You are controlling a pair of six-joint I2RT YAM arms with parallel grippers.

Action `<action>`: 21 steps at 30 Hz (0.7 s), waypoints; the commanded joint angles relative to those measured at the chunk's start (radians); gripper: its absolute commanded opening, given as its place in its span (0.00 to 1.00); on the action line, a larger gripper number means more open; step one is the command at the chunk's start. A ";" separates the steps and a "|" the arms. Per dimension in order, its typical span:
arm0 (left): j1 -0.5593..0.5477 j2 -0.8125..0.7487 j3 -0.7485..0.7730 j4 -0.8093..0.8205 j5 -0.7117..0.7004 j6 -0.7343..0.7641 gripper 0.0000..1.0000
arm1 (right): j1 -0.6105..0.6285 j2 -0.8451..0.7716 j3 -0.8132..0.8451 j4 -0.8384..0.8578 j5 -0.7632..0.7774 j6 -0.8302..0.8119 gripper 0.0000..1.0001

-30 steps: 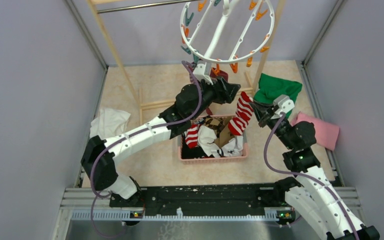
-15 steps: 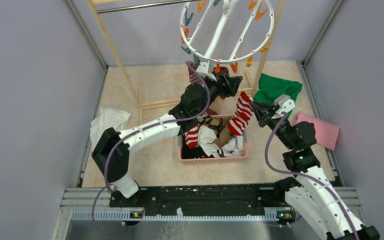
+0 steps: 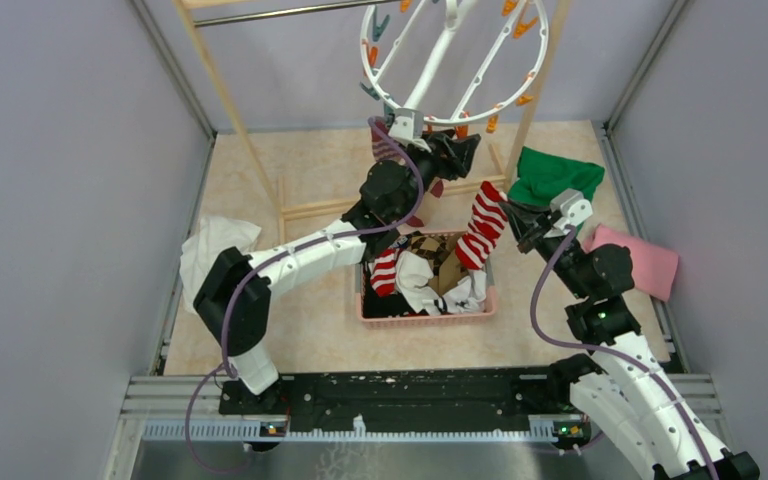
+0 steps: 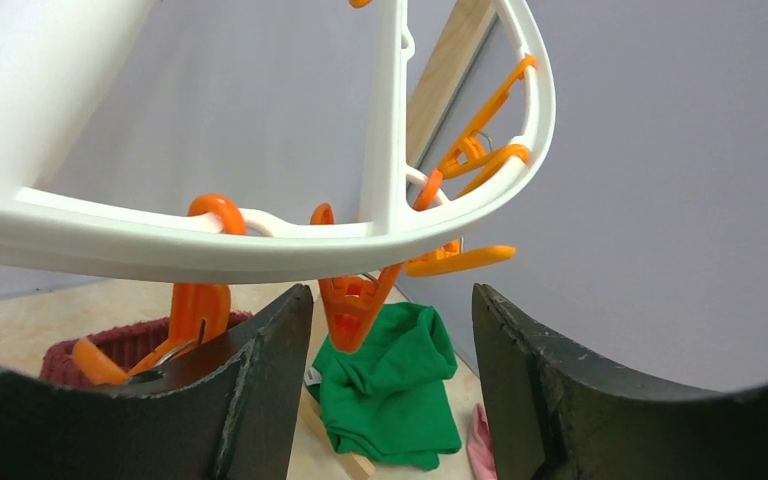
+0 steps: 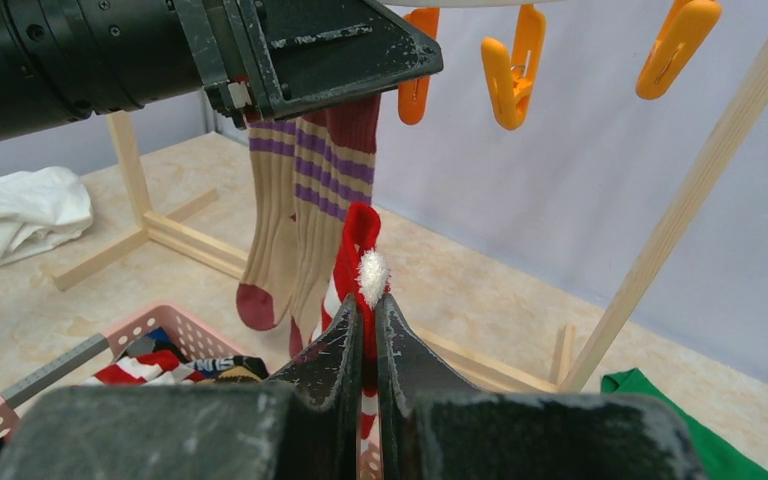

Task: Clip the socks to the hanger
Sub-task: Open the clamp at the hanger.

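Two tools engaged. Left tool (image 4: 391, 300) open, jaws straddling orange peg (image 4: 352, 305) under hanger (image 4: 260, 255), not pinching it. Right tool (image 5: 374, 325) clamped on top end of striped sock (image 5: 357, 240). Sock hangs long axis vertical, at 5 o'clock from peg in top view, apart. Left arm nearer peg.

green crumpled cloth (image 3: 550, 177): back right | flat pink cloth (image 3: 645, 262): near it | white crumpled cloth (image 3: 210, 250): left | pink plastic basket (image 3: 425, 319): centre | pale wooden rack frame (image 3: 222, 95): back
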 commanded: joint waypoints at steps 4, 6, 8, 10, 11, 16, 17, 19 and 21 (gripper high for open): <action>0.003 0.027 0.037 0.148 -0.017 0.067 0.65 | 0.004 -0.005 0.019 0.055 0.011 0.011 0.00; 0.003 0.034 0.040 0.174 -0.016 0.085 0.64 | 0.004 -0.003 0.019 0.057 0.011 0.010 0.00; 0.003 0.040 0.046 0.180 -0.018 0.099 0.63 | 0.004 -0.002 0.019 0.059 0.011 0.010 0.00; 0.003 0.045 0.050 0.185 -0.018 0.112 0.63 | 0.005 0.000 0.019 0.062 0.012 0.010 0.00; 0.004 0.048 0.050 0.189 -0.018 0.121 0.63 | 0.004 0.001 0.019 0.063 0.013 0.011 0.00; 0.011 0.042 0.042 0.196 -0.019 0.135 0.62 | 0.004 0.005 0.019 0.068 0.013 0.010 0.00; 0.013 0.040 0.040 0.198 -0.018 0.133 0.62 | 0.005 0.004 0.020 0.068 0.014 0.011 0.00; 0.017 0.033 0.036 0.199 -0.013 0.132 0.61 | 0.004 0.006 0.018 0.069 0.014 0.011 0.00; 0.020 0.025 0.032 0.197 -0.003 0.130 0.61 | 0.003 0.007 0.017 0.071 0.013 0.010 0.00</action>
